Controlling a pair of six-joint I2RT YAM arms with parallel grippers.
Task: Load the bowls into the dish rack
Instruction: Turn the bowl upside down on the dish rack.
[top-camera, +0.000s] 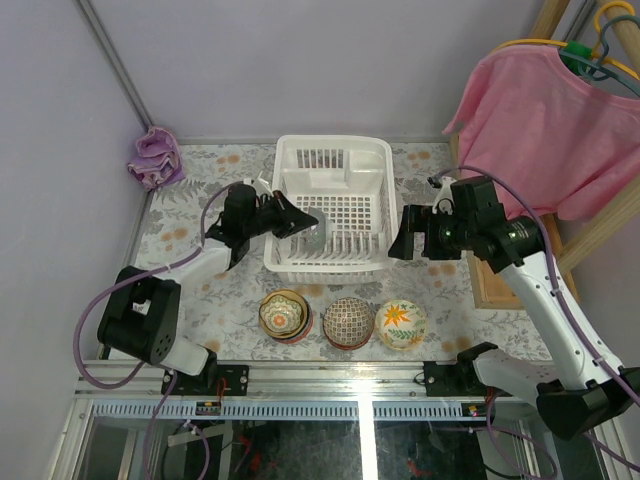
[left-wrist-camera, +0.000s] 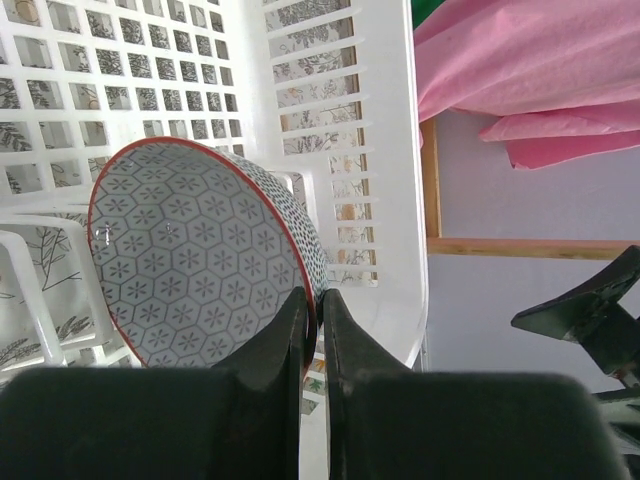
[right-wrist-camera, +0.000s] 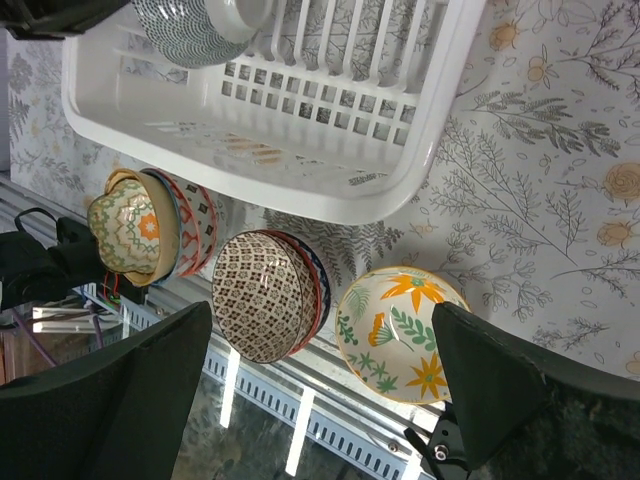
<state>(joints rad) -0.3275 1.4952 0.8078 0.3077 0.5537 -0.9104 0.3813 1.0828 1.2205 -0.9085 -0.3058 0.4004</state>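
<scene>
The white dish rack (top-camera: 340, 265) stands mid-table. My left gripper (top-camera: 300, 222) is shut on the red rim of a grey hexagon-patterned bowl (left-wrist-camera: 190, 260) and holds it on edge inside the rack (left-wrist-camera: 390, 200), near its left wall. The bowl also shows in the top view (top-camera: 313, 238) and the right wrist view (right-wrist-camera: 190, 30). My right gripper (top-camera: 410, 242) is open and empty beside the rack's right side. Below it (right-wrist-camera: 322, 312) lie the white orange-flower bowl (right-wrist-camera: 400, 335), a brown-patterned bowl stack (right-wrist-camera: 265, 295) and an orange-yellow bowl stack (right-wrist-camera: 135, 225). These three sit in a row before the rack.
A purple cloth (top-camera: 155, 157) lies at the back left corner. A pink shirt (top-camera: 545, 120) hangs on a wooden frame (top-camera: 500, 280) at the right. A metal rail (top-camera: 330, 372) runs along the table's front edge, close in front of the bowl row.
</scene>
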